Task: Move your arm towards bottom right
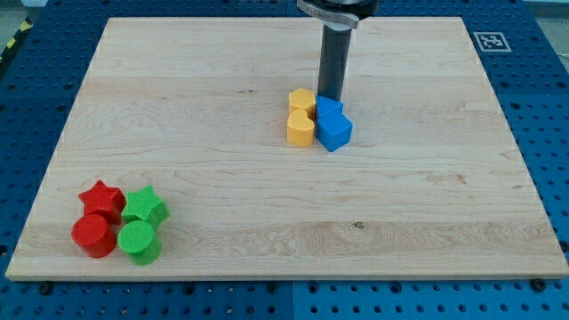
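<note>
My tip [330,97] is at the lower end of the dark rod, near the view's top centre. It stands just above the blue blocks and touches or nearly touches the upper one. Two blue blocks [332,124] sit together, one behind the other. Right to their left are two yellow blocks: a hexagon-like one [301,100] above a rounder one [301,128]. At the view's bottom left lie a red star [101,199], a red cylinder [92,236], a green star [145,207] and a green cylinder [139,242], packed together.
The wooden board [427,196] lies on a blue perforated table. A black-and-white marker tag [490,41] sits at the board's top right corner.
</note>
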### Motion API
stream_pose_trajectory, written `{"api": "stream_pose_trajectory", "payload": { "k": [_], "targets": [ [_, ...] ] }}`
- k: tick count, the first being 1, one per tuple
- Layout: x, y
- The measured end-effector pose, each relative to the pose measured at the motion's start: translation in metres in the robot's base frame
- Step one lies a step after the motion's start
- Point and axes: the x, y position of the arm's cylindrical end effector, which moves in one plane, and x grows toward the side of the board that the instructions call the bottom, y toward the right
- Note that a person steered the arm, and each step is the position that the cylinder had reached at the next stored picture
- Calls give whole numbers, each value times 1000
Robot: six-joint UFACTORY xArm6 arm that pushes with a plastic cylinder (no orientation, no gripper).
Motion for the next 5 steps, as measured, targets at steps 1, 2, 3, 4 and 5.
{"api": "stream_pose_trajectory", "payload": {
  "k": [1,2,3,4,5],
  "targets": [
    [-4,49],
    [-4,54],
    [-3,54],
    [4,86],
    [15,135]
  ]
}}
